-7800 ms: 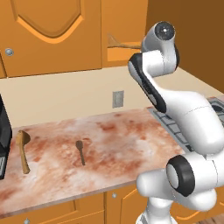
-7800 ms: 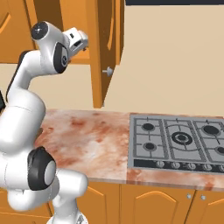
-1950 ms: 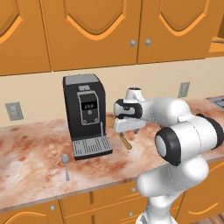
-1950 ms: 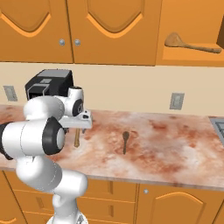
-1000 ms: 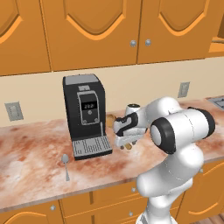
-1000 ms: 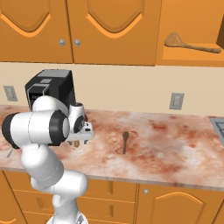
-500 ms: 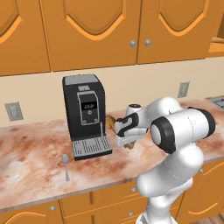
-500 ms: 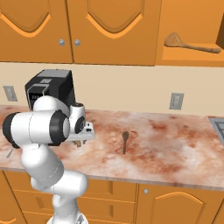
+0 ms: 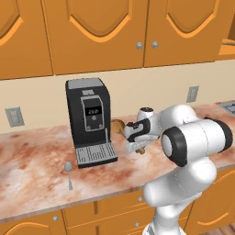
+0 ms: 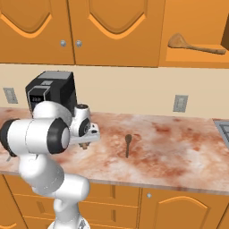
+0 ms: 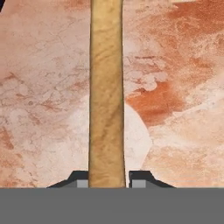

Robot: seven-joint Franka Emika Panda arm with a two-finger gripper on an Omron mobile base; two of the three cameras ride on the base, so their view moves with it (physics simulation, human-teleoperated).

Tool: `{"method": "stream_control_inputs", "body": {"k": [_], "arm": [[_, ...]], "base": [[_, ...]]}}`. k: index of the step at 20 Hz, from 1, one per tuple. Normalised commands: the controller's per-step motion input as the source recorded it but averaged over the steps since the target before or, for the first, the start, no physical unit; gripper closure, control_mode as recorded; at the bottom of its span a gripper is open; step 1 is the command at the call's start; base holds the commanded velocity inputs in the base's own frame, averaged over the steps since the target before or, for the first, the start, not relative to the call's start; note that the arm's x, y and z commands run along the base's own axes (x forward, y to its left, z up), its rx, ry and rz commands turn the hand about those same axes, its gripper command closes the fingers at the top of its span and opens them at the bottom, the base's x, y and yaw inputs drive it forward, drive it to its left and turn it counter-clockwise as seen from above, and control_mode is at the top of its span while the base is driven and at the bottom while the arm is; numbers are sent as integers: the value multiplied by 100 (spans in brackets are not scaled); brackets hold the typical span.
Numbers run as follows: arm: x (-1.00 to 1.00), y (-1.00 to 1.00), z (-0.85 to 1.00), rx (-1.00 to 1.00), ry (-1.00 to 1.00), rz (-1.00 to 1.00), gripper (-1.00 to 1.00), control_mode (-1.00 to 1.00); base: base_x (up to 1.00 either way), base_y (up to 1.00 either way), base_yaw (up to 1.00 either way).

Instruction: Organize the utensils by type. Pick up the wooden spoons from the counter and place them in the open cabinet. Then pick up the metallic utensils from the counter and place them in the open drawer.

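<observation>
A tan wooden spoon lies on the pink marbled counter (image 9: 27, 156) just right of the coffee machine; its bowl (image 9: 118, 126) pokes out behind my hand. In the hand view its long handle (image 11: 106, 87) runs straight up between my fingertips (image 11: 139, 181). My gripper (image 11: 108, 183) (image 9: 136, 146) (image 10: 85, 144) is down at the counter, jaws pressed against both sides of the handle. Another wooden spoon (image 10: 197, 44) rests on the shelf of the open cabinet (image 10: 192, 58) at the upper right. Small metal spoons lie on the counter (image 9: 69, 172) (image 10: 128, 144). The drawer is out of view.
A black coffee machine (image 9: 89, 119) (image 10: 49, 94) stands against the wall, close to the left of my hand. Closed arched cabinet doors (image 9: 96, 32) hang above. A wall socket (image 10: 180, 103) sits at the right, and the stove edge (image 9: 227, 106) is at the far right.
Over the last second the jaws have closed in from wide apart onto the spoon handle. The hand has stayed low by the coffee machine; the spoon has shifted a little to the right.
</observation>
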Motion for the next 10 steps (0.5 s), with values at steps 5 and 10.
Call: {"method": "stream_control_inputs", "body": {"k": [5,10], "arm": [[-11,-43,60,0,-9,10,100,-100],[-15,-12,86,0,6,10,100,-100]], "base": [[0,0,0],[0,0,0]]}}
